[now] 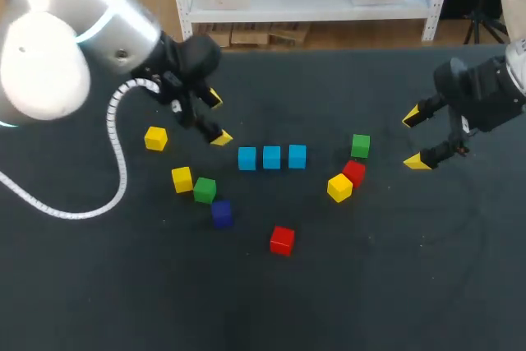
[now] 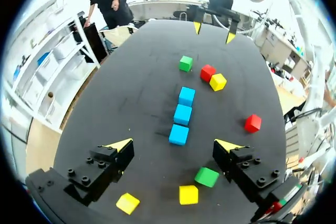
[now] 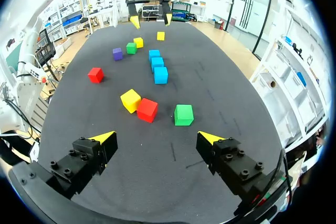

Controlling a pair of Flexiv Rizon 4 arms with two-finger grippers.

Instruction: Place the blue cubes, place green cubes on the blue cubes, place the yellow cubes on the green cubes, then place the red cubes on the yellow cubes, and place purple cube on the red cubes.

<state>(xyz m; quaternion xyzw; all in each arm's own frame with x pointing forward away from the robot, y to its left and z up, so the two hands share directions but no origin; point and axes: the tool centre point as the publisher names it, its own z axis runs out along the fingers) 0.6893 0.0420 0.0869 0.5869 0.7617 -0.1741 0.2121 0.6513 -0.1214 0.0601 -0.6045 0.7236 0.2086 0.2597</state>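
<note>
Already the blue cubes (image 1: pixel 271 157) sit rowed at the centre of the surface (image 1: pixel 394 285), one green cube (image 1: pixel 360 145) between them and the right tool (image 1: pixel 414 139), spread empty like the left tool (image 1: pixel 217 118).

blue cubes (image 1: pixel 271 157) close-set, table (image 1: pixel 370 285) open alongside

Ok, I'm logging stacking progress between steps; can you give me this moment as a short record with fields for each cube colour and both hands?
blue cubes: three, in a row
green cubes: two, unstacked, one each side of the row
yellow cubes: three, unstacked
red cubes: two, unstacked
purple cube: one, near a green cube
left hand: open, empty
right hand: open, empty
stacked: nothing yet
</note>
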